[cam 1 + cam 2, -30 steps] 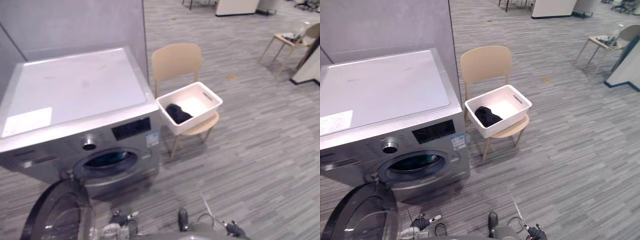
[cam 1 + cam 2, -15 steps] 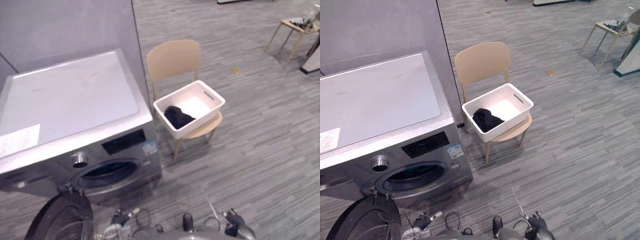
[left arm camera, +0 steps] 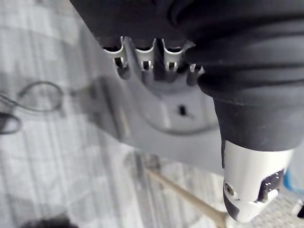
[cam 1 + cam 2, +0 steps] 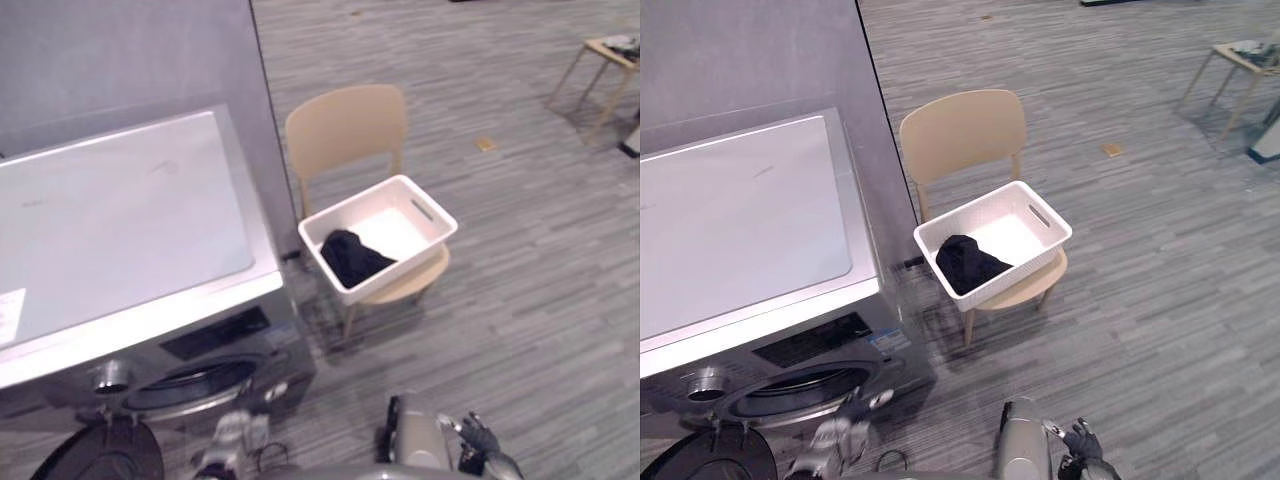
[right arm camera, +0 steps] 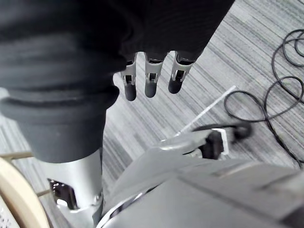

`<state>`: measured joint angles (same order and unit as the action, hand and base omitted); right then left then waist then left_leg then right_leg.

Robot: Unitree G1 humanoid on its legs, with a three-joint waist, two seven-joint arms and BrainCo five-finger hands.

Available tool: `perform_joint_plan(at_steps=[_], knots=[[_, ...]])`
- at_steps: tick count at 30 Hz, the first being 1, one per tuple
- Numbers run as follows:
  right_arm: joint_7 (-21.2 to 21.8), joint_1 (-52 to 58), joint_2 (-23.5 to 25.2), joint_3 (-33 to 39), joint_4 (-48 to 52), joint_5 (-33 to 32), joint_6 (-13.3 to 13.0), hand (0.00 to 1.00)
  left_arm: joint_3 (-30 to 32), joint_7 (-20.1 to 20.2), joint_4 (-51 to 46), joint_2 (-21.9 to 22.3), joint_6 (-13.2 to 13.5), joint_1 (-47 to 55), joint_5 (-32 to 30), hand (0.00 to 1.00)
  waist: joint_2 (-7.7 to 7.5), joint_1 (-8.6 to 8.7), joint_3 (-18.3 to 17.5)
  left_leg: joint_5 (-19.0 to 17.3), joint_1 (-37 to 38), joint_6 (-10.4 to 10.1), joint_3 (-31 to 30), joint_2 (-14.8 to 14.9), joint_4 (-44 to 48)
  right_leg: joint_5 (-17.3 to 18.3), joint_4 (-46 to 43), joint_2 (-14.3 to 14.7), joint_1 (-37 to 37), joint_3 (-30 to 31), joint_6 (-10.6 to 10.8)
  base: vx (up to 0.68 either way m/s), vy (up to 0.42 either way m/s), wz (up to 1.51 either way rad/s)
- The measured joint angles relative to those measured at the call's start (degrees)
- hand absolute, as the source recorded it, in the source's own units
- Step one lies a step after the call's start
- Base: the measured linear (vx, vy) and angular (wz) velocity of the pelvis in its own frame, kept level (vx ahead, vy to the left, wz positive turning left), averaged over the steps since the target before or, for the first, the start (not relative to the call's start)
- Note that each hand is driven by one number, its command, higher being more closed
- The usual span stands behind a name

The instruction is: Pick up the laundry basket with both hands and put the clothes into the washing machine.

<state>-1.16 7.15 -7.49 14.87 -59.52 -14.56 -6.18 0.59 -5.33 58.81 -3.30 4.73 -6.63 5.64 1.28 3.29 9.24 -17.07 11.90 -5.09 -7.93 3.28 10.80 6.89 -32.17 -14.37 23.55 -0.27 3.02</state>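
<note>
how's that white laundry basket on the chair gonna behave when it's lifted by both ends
The white basket looks like rigid plastic, so it should keep its shape. It holds only a small heap of dark clothes bunched at one end, so it is probably light but slightly end-heavy. The handle slot should offer a secure grip.

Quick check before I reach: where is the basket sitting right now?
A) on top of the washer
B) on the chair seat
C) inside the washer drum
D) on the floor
B: the basket, with dark clothes in it, rests on the seat of the chair beside the washer.
</note>
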Motion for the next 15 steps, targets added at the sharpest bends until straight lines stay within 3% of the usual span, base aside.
perform_joint_plan(at_steps=[1, 2, 3, 4, 5, 7, 8, 9, 11, 15], knots=[[-0.09, 0.51, -0.07, 2.14, -0.83, -0.07, 0.36, 0.00, -1.10, -1.00, 2.70, 0.21, -1.41, -1.00, -0.60, 0.00, 1.27, 0.51, -0.39, -1.32, -0.37, -2.18, -0.68, 2.16, 1.70, -2.96, 5.87, 2.07, -2.62, 3.36, 6.65, 0.31, -0.421, 0.25], [-0.20, 0.58, -0.24, 3.65, -0.99, -0.10, 0.44, 0.00, -1.15, -1.65, 3.59, 0.69, -1.36, -0.31, -0.95, 0.00, 3.22, 0.50, -0.68, 0.13, -2.39, -4.52, -0.14, 4.06, 3.96, -3.31, 6.17, 3.80, -2.48, 2.97, 5.77, 0.34, -0.495, 0.11], [-0.29, 0.73, -0.50, 5.07, -1.72, -0.11, 0.57, 0.00, -1.71, -1.06, 4.40, 0.14, -1.35, 0.37, -2.19, 0.00, 3.01, 0.32, -0.62, 4.22, -2.94, -8.30, 0.31, 4.36, 5.41, -1.87, 5.61, 4.21, -2.90, 2.34, 4.94, 0.31, -0.460, 0.01], [-0.49, 1.20, -0.34, 5.22, -2.45, -0.10, 1.02, 0.00, -1.49, -0.92, 4.75, 0.20, -0.98, 1.12, -3.13, 0.00, 2.25, 0.38, -0.32, 8.26, -2.87, -9.67, 0.16, 4.88, 6.42, -1.02, 5.35, 4.40, -4.63, 1.11, 3.52, 0.29, -0.401, 0.23], [-0.73, 1.19, 0.49, 5.21, -2.47, -0.06, 1.25, 0.00, -1.10, -0.86, 5.26, 0.42, -0.89, 1.53, -3.64, 0.00, 1.54, 0.41, -0.21, 9.62, -3.32, -10.16, 0.31, 5.47, 7.85, -0.65, 5.57, 4.14, -6.30, 0.03, 2.89, 0.23, -0.298, 0.38], [-1.16, 0.99, 1.36, 4.87, -2.63, -0.05, 1.24, 0.00, -0.06, -0.80, 6.30, 0.80, -0.25, 1.60, -4.13, 0.00, 0.86, 0.69, -0.34, 5.94, -3.60, -9.01, 5.46, 8.10, 0.33, 0.00, 5.81, 4.67, -8.73, -2.60, 1.78, 0.16, -0.260, 0.58], [-1.16, -0.15, 1.30, 4.28, -2.81, -0.05, 1.25, 0.00, 0.02, -0.80, 6.25, 0.86, 0.06, 1.89, -4.10, 0.00, 0.72, -0.02, -0.30, 8.08, -4.06, -7.88, 8.08, 8.63, -4.38, 0.18, 5.40, 5.72, -8.67, -3.20, 1.48, 0.10, -0.316, 0.26], [-1.10, -1.92, 1.15, 2.12, -2.71, -0.06, 0.84, 0.00, 0.18, -0.79, 6.44, 0.04, 0.10, 2.97, -4.05, 0.00, 0.13, -1.11, -0.93, 11.36, -6.01, -6.04, 13.38, 9.14, -2.40, 1.47, 5.31, 7.25, -8.75, -4.71, 0.93, 0.02, -0.205, -0.02], [-0.71, -2.10, 1.64, -0.39, -1.95, -0.06, 0.02, 0.00, 0.40, -0.79, 6.76, -1.01, 0.04, 5.00, -4.05, 0.00, -1.96, -1.11, -1.27, 11.36, -9.27, -5.92, 14.20, 9.79, 2.86, 2.69, 6.75, 6.95, -10.66, -6.24, 0.46, -0.01, -0.171, 0.43], [-0.48, -0.94, 0.51, -0.33, -2.02, -0.69, -0.17, 0.00, 2.21, 0.27, 6.70, -1.17, 0.08, 7.25, -4.06, 0.00, -1.31, -1.81, -2.34, 11.61, -11.12, -4.88, 14.88, 9.87, 3.90, 4.00, 10.73, 5.93, -15.34, -11.69, 0.02, -0.04, -0.089, 0.84]])
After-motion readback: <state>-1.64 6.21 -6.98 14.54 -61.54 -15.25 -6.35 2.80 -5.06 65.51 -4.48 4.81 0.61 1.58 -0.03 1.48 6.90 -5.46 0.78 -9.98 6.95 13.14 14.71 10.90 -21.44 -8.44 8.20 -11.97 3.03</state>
